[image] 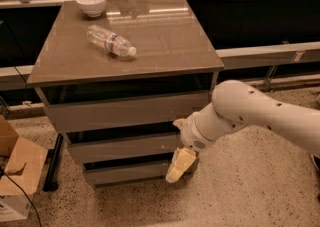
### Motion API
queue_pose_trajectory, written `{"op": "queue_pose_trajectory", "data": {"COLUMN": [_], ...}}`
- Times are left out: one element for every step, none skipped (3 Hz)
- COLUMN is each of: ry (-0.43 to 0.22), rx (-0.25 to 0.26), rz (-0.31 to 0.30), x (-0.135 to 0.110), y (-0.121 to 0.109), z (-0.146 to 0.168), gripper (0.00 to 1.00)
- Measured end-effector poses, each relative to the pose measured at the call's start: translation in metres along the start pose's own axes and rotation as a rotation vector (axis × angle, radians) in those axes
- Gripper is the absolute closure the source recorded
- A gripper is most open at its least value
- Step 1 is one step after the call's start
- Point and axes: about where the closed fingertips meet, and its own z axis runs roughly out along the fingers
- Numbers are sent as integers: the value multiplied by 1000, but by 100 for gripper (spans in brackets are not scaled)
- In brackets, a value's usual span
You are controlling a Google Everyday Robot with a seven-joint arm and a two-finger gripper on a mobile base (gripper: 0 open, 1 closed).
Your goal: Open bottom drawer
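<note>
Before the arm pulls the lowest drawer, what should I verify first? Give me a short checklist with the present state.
1. End effector at the right end of the bottom drawer front: ok.
2. Firm hold on that front: cannot tell.
3. Drawer not yet pulled out: ok.
4. Cardboard box left of the cabinet, outside the drawer's path: ok.
5. Bottle lying on its side on the cabinet top, might roll: not ok.

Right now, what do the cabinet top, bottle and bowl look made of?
Cabinet top: glossy laminate or glass, it mirrors the lights. Bottle: clear plastic, see-through. Bowl: likely white glazed ceramic. Gripper, by the bottom drawer: matte cream plastic, perhaps.
</note>
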Motion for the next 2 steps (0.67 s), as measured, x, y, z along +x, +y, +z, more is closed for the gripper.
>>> {"op": "queue_pose_trajectory", "data": {"ry": [-45,-45], "rx": [-25,-27], "rz": [68,68], "x": [32,33], "y": [-18,-17], "z": [44,45], "gripper": [0,0]}}
